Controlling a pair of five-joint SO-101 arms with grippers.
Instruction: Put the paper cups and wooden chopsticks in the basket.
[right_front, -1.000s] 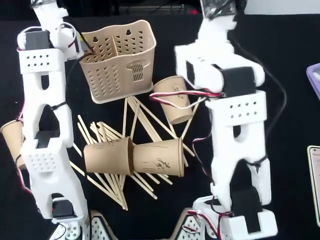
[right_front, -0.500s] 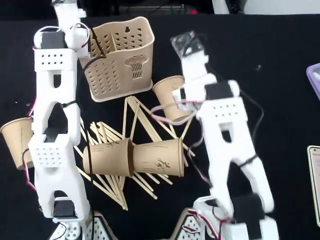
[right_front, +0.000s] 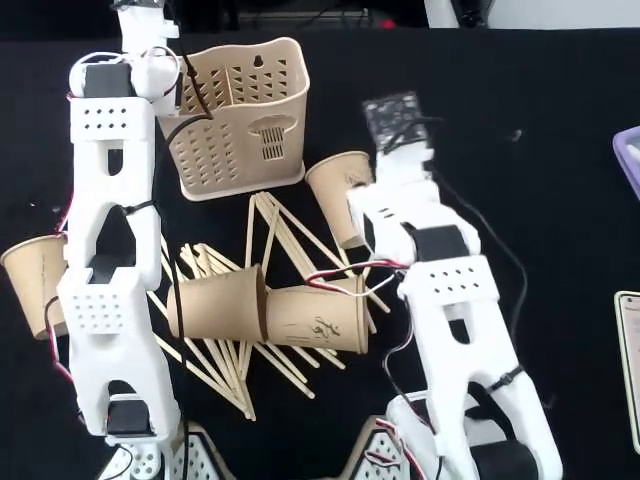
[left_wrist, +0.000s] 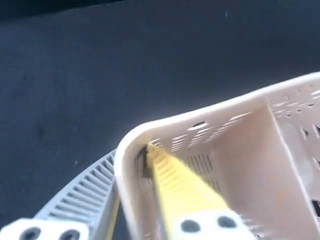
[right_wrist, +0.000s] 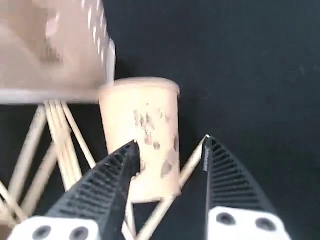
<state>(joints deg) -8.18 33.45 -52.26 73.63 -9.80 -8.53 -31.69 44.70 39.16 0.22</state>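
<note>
The tan slotted basket (right_front: 240, 110) stands at the back of the black table. My left gripper (right_front: 185, 95) grips its left rim; in the left wrist view my left gripper (left_wrist: 132, 152) has the yellow finger inside the basket (left_wrist: 240, 145) and the grey finger outside. One paper cup (right_front: 338, 190) lies just right of the basket. My right gripper (right_wrist: 170, 147) hangs open above this cup (right_wrist: 142, 125). Two more cups (right_front: 215, 310) (right_front: 315, 318) lie on the scattered wooden chopsticks (right_front: 272, 235). A further cup (right_front: 30, 280) lies at the far left, partly behind the left arm.
A purple object (right_front: 630, 150) and a flat white-edged item (right_front: 630, 350) lie at the table's right edge. The black cloth right of the right arm is bare. Chopsticks (right_wrist: 57, 140) fan out beside the cup under my right gripper.
My right arm has moved down, bringing its gripper over the cup beside the basket. My left arm shifted towards the basket rim and its gripper has just closed on it.
</note>
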